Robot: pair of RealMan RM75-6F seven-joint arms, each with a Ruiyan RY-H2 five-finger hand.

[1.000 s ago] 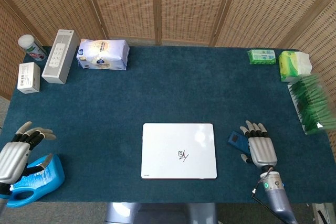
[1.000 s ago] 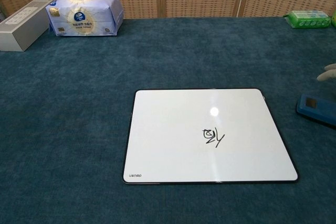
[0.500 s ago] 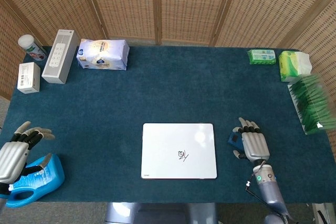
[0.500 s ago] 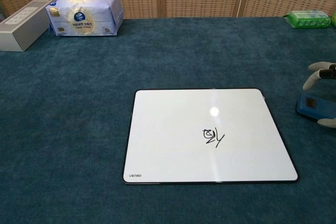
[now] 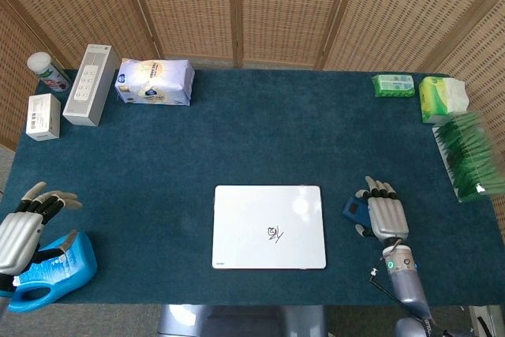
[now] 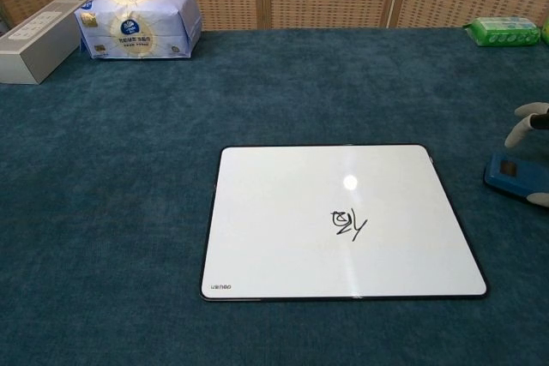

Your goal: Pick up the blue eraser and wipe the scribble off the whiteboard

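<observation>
Change: right hand point(image 5: 384, 214) shifted slightly right, fingers spread over flat blue eraser point(image 6: 515, 178), grip unclear.
Whiteboard point(image 6: 340, 220): glossy, rounded corners, black scribble point(image 6: 347, 223).

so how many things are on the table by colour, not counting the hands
white: 5 — whiteboard, bottle, box, power strip, tissue pack
blue: 2 — eraser, jug
green: 3 — packs
total: 10

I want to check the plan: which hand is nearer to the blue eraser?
Right. The right hand is over the blue eraser; the left hand is far across the table, beyond the whiteboard.
</observation>
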